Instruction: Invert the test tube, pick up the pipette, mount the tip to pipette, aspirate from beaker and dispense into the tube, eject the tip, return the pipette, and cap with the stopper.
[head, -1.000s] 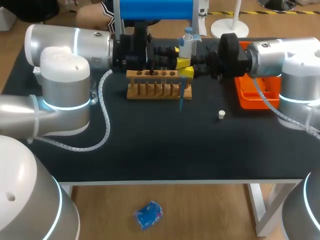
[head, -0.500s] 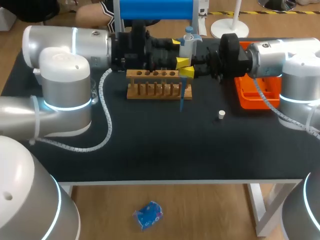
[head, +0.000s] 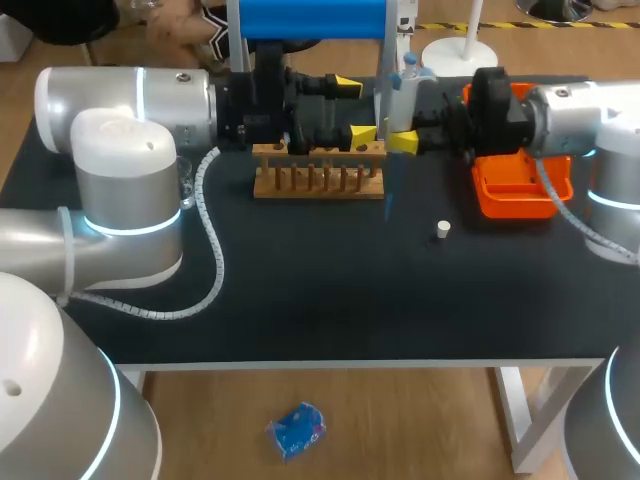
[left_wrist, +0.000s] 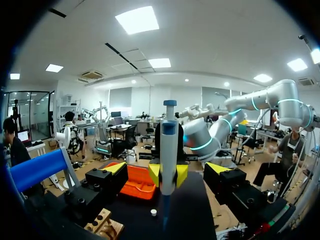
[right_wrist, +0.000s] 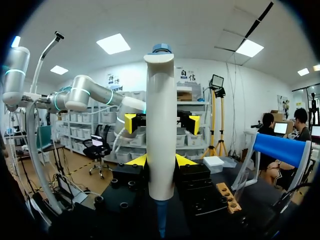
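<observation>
White, rigid plastic pipette (right_wrist: 161, 125) with blue tip (right_wrist: 160, 220) was gripped upright at mid-barrel by the right fingers (right_wrist: 138, 160); judged light but slippery, its tip fragile. Left fingers (left_wrist: 116, 168) were held wide, empty, facing it.

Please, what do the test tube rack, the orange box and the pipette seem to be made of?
Rack: looks like wood, matt and light brown, with a row of dowel-like posts.
Orange box: probably plastic, judging by its smooth surface and uniform bright colour.
Pipette: likely plastic, since its white body is smooth and slightly glossy.
</observation>
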